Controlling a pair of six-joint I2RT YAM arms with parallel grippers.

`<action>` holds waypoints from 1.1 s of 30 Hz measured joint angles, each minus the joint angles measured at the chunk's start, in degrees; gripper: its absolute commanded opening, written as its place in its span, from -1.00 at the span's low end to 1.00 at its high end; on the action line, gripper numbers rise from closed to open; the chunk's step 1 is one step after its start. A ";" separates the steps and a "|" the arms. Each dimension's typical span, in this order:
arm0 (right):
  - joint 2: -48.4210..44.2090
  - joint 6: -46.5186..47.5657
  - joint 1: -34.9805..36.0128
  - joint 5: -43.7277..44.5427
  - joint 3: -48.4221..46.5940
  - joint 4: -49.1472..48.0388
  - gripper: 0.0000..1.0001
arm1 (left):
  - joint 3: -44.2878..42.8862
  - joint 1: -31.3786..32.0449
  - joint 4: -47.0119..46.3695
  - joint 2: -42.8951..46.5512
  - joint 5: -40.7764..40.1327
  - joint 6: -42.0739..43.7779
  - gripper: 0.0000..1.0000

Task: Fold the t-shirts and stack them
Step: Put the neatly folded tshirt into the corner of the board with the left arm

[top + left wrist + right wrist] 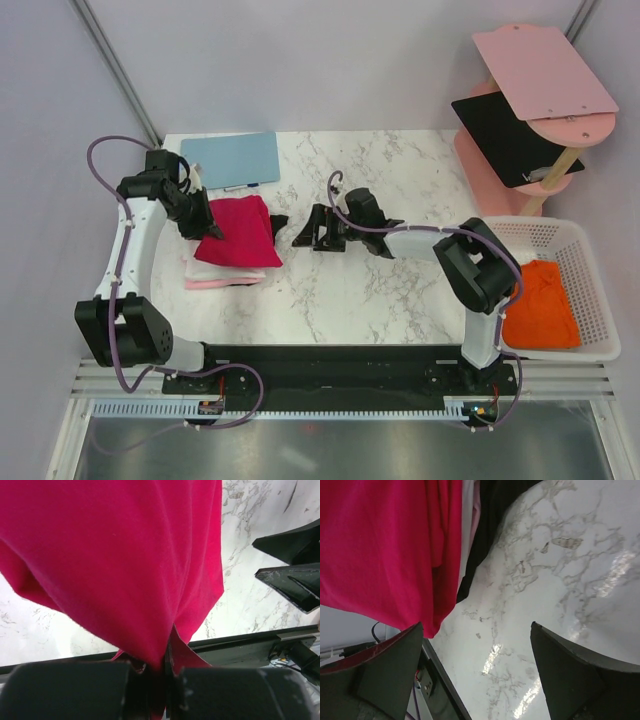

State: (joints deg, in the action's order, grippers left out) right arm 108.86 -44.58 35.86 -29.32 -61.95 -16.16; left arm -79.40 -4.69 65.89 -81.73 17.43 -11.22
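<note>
Left gripper [204, 224]: jaws pinched almost fully together on the crimson t-shirt [240, 232], at its left side. The left wrist view shows red cloth clamped between the fingers [75, 690].
The crimson t-shirt lies on top of a stack near the worktop's [400, 290] left edge, about mid-depth. Under it are a white t-shirt [192, 262] and a pale pink t-shirt [222, 284], with their edges sticking out at the near side.
Right gripper [315, 232]: jaws spread wide, nothing between them. It sits low over bare marble near the worktop centre, tips pointing at the stack and just short of it.
The orange t-shirt [540, 305] lies crumpled in the white basket [590, 250], off the worktop's right edge.
</note>
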 measured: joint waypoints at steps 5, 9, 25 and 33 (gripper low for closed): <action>4.39 -5.33 3.91 -1.01 -3.69 -4.00 0.79 | 1.33 0.00 -0.07 0.92 -1.51 -0.02 -0.96; 5.99 -8.85 6.69 -1.51 -6.49 -7.13 0.65 | 2.01 0.00 -0.13 1.31 -2.51 -0.02 -0.96; 7.69 -12.11 13.40 -3.23 -10.21 -7.02 0.22 | 3.85 0.00 -0.42 2.29 -6.54 -0.13 -0.68; 9.31 -11.21 15.19 -3.26 -10.73 -5.57 0.23 | 7.65 -0.24 -1.33 1.84 -11.93 -2.40 0.40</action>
State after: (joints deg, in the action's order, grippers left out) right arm 118.17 -55.79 51.05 -32.58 -72.69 -21.74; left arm -71.75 -4.93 64.55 -79.90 5.50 -13.63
